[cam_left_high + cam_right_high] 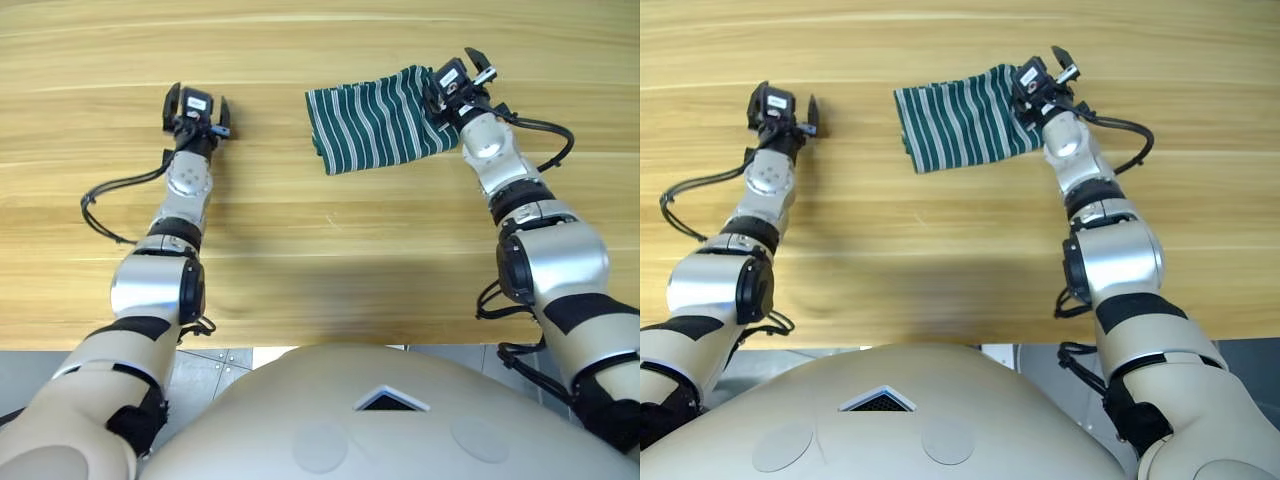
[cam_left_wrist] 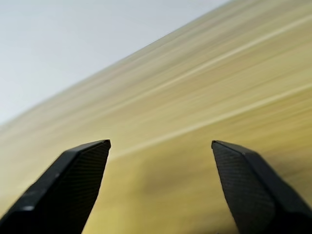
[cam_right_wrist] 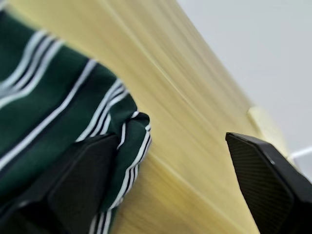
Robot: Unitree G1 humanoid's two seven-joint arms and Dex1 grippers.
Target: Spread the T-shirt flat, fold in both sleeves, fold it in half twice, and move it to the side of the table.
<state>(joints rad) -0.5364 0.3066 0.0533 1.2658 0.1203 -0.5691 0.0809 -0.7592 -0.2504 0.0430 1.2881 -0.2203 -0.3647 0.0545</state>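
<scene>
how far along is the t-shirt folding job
Done: the T-shirt lies folded into a small rectangle on the table. In hand: the right gripper is open at its edge; the left gripper is open over bare wood. Remaining: grasping it and moving it to the table's side.

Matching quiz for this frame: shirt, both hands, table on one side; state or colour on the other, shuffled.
Column 1
1. shirt
2. left hand
3. right hand
4. table

Column 2
A. open, one finger at the shirt's edge
B. folded, green with white stripes
C. light wood
D. open over bare table, apart from the shirt

Pairs: 1-B, 2-D, 3-A, 4-C
</scene>
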